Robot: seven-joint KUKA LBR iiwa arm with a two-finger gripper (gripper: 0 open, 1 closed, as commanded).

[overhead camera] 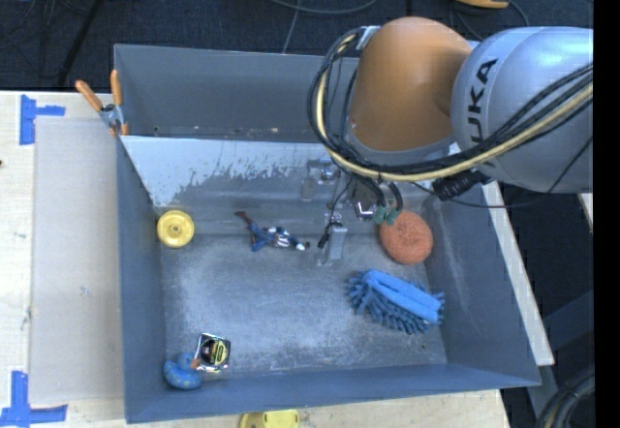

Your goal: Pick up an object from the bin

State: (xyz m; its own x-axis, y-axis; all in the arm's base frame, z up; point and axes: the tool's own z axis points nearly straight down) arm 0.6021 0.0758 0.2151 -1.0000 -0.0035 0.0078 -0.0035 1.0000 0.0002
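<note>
Grey sheet metal for the bin (145, 300): sloped walls, speckled floor. Far left, near the wall, a yellow disc (175, 229), lying flat and alone. In the near-left corner, a blue lump (181, 374) touching a black-and-yellow tape measure (214, 351). Toward the middle, a thin blue-and-dark piece (266, 238), perhaps a small toy or tool, flat on the floor, its right end just beside the gripper (331, 247). Nearest thing to the gripper, so the likeliest pick. Probably light and stiff, with slim ends apt to slip or skid on bare metal; best taken across the thicker blue middle, square to its length. Then the gripper itself, low over the floor beneath the orange wrist cover (407, 87); cannot tell how far open, and nothing seen in its hold. Just to its right, an orange-red scrubber (406, 237), round, soft-looking. Nearer the front, a blue brush (395, 301), bristles outward, close to the right wall. Open floor across the middle and front for a sideways move; sloped back wall close behind, scrubber close on the right, so little room there.
</note>
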